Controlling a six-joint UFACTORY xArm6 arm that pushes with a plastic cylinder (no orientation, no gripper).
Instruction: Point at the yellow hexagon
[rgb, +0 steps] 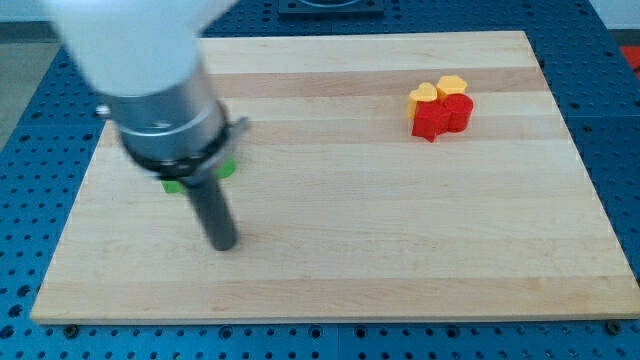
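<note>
While my tip, a bare rod tool grasping nothing, sits well apart, the small yellow hexagon block on the wooden desk probably slides at any touch.

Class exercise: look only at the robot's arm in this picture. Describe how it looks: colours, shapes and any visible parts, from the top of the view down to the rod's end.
The arm is a blurred, pale grey-white cylinder entering from the view's top left. Below it sits a wider dark grey metallic collar with a small tab on one side. From it a straight dark grey rod runs down to my tip, a blunt rounded end. No cables or markings can be made out.
</note>
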